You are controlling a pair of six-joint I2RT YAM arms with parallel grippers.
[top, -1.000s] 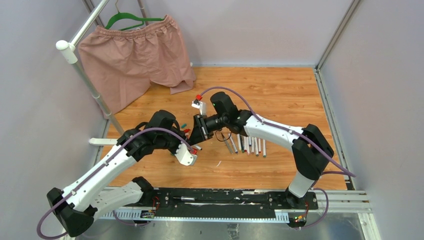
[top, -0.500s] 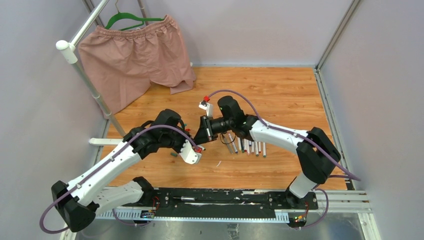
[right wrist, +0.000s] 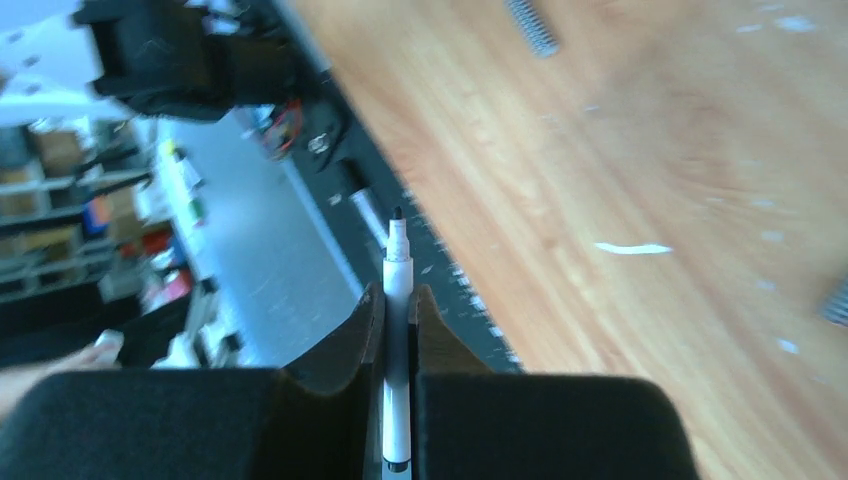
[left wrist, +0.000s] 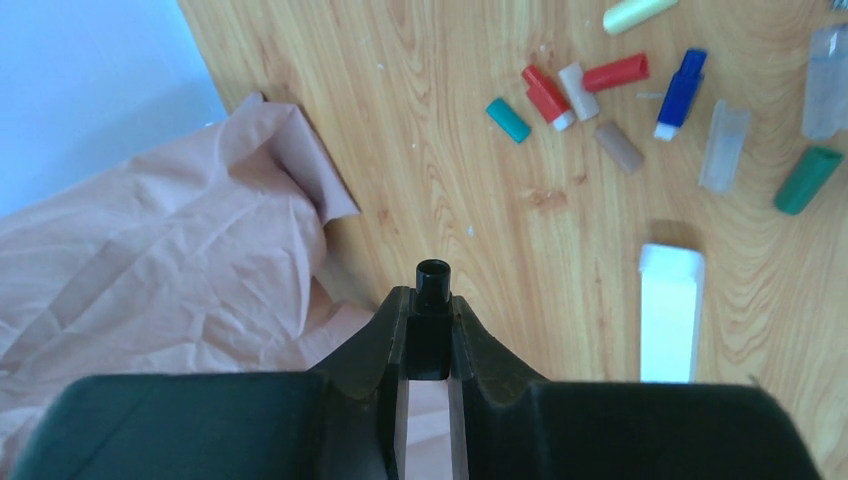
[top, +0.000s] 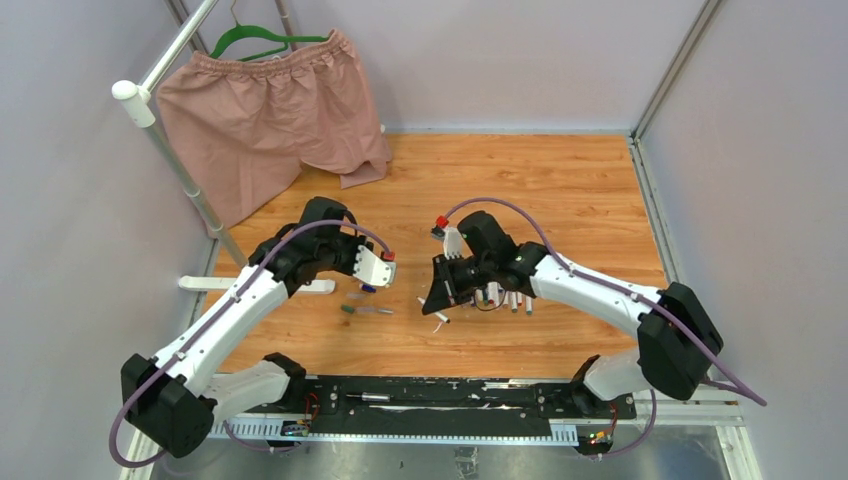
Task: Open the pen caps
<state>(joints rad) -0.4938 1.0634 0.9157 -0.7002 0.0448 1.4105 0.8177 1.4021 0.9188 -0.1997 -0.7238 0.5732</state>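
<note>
My left gripper (left wrist: 432, 300) is shut on a black pen cap (left wrist: 432, 285), held above the wooden floor; it also shows in the top view (top: 365, 266). My right gripper (right wrist: 398, 295) is shut on a white pen (right wrist: 397, 262) whose bare black tip points toward the near rail; in the top view this gripper (top: 440, 292) is right of centre. Loose pen caps lie on the floor: teal (left wrist: 508, 120), red (left wrist: 615, 72), blue (left wrist: 680, 82), green (left wrist: 808, 180), cream (left wrist: 638, 12). A row of pens (top: 503, 296) lies beside the right gripper. The pen (top: 366, 310) between the arms is in my right gripper.
Pink shorts (top: 270, 110) hang on a green hanger from a rack pole (top: 175, 160) at back left; their cloth (left wrist: 150, 260) hangs away from my left gripper. A white bar (top: 305, 286) lies at the left. The black rail (top: 450, 400) runs along the near edge.
The two grippers were together at the centre and have drawn apart. The left moved back and left with the black cap. The right moved right and nearer with the pen.
</note>
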